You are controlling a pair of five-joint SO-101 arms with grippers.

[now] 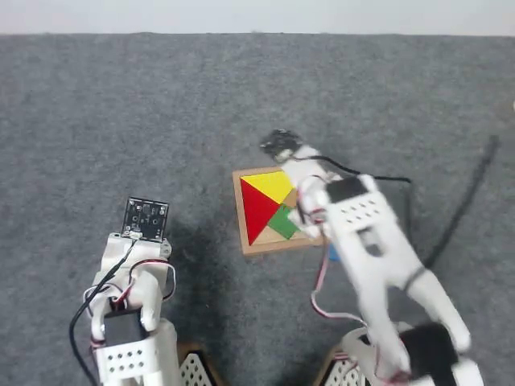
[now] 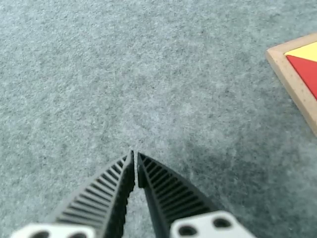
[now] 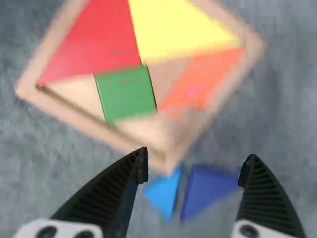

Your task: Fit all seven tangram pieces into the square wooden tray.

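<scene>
L claw (image 2: 135, 154): fingers closed to a hairline slit, nothing gripped. It sits low over the bare grey surface (image 2: 99, 74). The tray (image 2: 292, 79) lies well apart from it, ahead & off to its right.

R claw (image 3: 196, 153): spread wide, holding nothing. It hangs above the tray's nearest corner.

Inside the tray, ahead of R claw, we note 4 pcs:
- green square (image 3: 126, 93), closest to the claw
- red triangle (image 3: 94, 44) & yellow triangle (image 3: 173, 27), beyond it, touching along one edge
- orange pc (image 3: 203, 79), next to the yellow triangle

Pale wood patches either side of the green square: we cannot tell whether bare floor or pcs.

Outside the tray, on the surface under R claw, we see light blue pc (image 3: 163, 193) & dark blue triangle (image 3: 205, 191). They lie betw. its fingers, just beside each other, near the rim.
</scene>
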